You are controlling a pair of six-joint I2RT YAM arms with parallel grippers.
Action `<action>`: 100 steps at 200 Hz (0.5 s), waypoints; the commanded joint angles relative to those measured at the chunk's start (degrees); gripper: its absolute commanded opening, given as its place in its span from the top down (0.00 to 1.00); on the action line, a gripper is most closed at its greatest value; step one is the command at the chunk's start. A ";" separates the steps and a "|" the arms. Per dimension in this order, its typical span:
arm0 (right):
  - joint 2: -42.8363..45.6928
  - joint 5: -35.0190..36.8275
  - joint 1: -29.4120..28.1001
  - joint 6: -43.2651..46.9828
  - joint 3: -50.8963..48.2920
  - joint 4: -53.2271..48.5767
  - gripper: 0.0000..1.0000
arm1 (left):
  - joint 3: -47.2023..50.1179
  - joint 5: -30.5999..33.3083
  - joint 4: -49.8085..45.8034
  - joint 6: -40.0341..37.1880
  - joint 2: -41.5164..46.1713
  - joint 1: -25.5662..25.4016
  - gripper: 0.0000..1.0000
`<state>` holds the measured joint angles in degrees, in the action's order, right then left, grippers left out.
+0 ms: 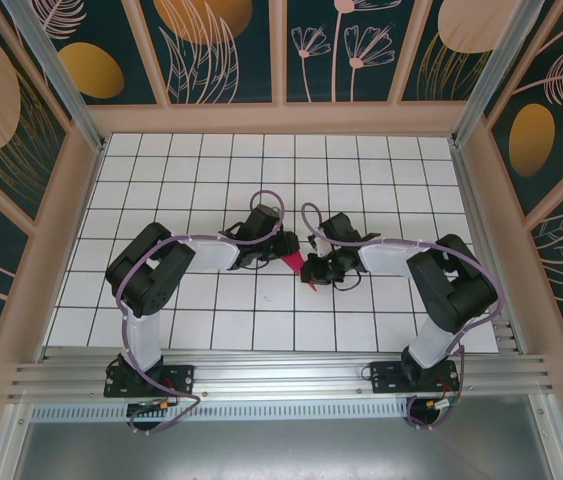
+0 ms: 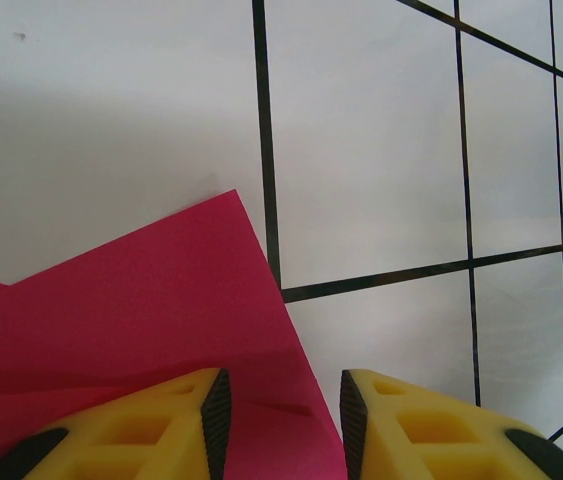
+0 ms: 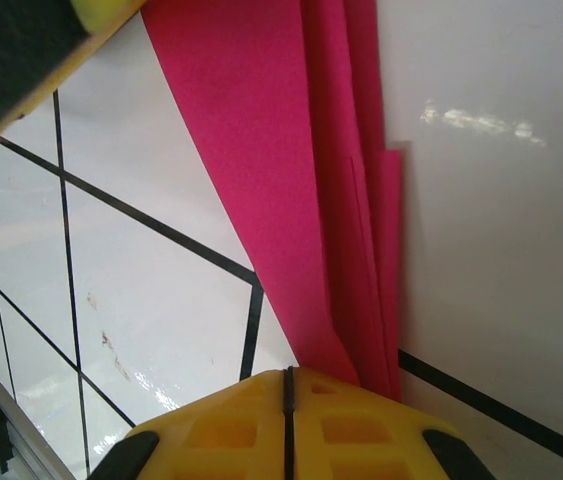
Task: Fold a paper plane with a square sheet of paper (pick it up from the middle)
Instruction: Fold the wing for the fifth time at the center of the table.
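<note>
On the white gridded table (image 1: 161, 170), your thin magenta-pink paper sheet (image 2: 141, 300) is lying part-folded, not yet a dart, left gripper (image 2: 283, 420) hovering part-open and empty, right gripper (image 3: 288, 385) closed at its layers.

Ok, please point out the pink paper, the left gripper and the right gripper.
pink paper (image 1: 291, 263): top view, its visible middle.
left gripper (image 2: 281, 400): left wrist view, gap between fingertips.
right gripper (image 3: 288, 385): right wrist view, seam between shut fingertips.
</note>
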<state>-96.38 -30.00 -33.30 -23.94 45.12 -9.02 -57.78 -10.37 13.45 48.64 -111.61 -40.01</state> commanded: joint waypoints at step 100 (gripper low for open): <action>6.76 0.64 3.24 -0.94 -12.45 -1.65 0.92 | 0.47 2.90 -4.53 -0.81 -3.96 0.82 0.63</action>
<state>-91.24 -30.50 -31.33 -24.10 36.51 -2.31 -57.84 -10.22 13.47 48.64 -111.77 -40.01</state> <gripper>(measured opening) 0.081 0.371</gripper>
